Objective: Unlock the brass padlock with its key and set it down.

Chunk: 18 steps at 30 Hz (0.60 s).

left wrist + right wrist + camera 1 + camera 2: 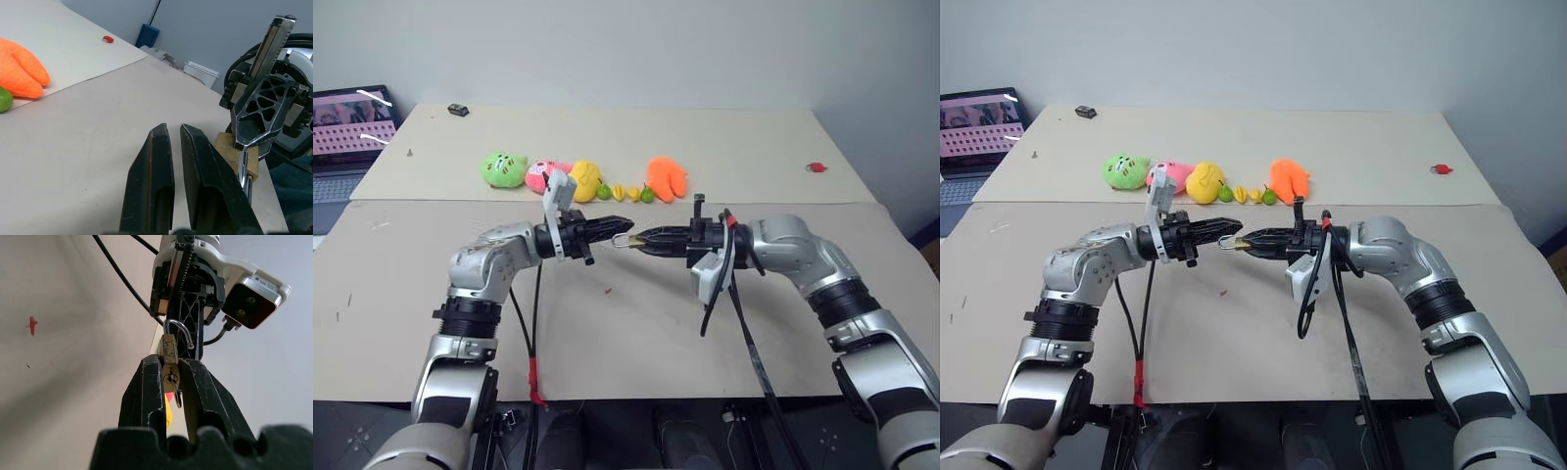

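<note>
Above the table's middle, my two grippers meet tip to tip. My right gripper (172, 363) is shut on the brass padlock (168, 348), a small yellow-gold body clamped between its fingers. The key (176, 394) sits in the keyhole on the face turned toward the right wrist camera. The thin silvery shackle (177, 329) points toward my left gripper (623, 226), and one of its ends looks free of the body. My left gripper's fingers (159, 161) are shut with a thin slit and nothing seen between them, and the padlock (226, 149) lies just beside them.
A row of plush toys (504, 169) and small toy fruits (633, 193) lies across the table behind the grippers, ending at an orange plush (666, 178). A small red object (816, 167) sits far right. A laptop (347, 122) stands far left.
</note>
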Motion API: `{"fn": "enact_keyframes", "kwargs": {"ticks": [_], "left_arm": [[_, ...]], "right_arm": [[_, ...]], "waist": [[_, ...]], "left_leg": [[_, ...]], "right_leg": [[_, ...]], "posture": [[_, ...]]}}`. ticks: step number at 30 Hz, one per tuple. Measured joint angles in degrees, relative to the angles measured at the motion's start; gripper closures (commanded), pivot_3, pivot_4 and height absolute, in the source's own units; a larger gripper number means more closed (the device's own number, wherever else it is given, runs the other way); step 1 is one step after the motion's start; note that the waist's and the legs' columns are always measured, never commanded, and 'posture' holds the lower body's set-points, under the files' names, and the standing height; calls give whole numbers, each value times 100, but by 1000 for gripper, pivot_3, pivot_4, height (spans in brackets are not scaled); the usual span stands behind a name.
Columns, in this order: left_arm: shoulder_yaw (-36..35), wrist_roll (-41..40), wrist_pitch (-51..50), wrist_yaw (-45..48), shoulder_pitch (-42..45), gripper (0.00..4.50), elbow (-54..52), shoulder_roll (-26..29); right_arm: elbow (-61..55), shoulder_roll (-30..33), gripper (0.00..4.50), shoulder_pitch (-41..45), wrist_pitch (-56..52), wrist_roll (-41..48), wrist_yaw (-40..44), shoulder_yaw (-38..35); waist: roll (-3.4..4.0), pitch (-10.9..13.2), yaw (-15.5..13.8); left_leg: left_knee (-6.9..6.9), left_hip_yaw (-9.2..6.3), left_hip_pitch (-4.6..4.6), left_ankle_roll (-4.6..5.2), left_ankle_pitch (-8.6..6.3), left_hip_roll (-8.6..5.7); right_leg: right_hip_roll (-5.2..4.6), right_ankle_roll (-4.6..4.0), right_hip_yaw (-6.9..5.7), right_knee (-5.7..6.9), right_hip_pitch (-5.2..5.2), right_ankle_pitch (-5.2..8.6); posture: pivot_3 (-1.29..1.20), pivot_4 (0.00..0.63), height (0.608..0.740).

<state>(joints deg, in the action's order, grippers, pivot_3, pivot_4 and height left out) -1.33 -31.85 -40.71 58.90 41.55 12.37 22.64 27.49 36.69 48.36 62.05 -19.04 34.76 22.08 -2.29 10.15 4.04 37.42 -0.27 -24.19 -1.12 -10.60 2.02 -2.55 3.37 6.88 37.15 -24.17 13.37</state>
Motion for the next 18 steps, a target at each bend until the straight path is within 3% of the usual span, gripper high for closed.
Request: {"fn": "enact_keyframes", "kwargs": {"ticks": [18], "left_arm": [[-108, -205, -121, -233, -160, 4064, -268, -27]], "right_arm": [[1315, -95, 4416, 503, 177, -470, -492, -17]], "waist": [[0, 0, 4]], "left_leg": [[-1, 0, 0, 0, 0, 0]], "right_leg": [[-1, 0, 1, 0, -1, 0]], "posture": [[0, 150, 717]]}}
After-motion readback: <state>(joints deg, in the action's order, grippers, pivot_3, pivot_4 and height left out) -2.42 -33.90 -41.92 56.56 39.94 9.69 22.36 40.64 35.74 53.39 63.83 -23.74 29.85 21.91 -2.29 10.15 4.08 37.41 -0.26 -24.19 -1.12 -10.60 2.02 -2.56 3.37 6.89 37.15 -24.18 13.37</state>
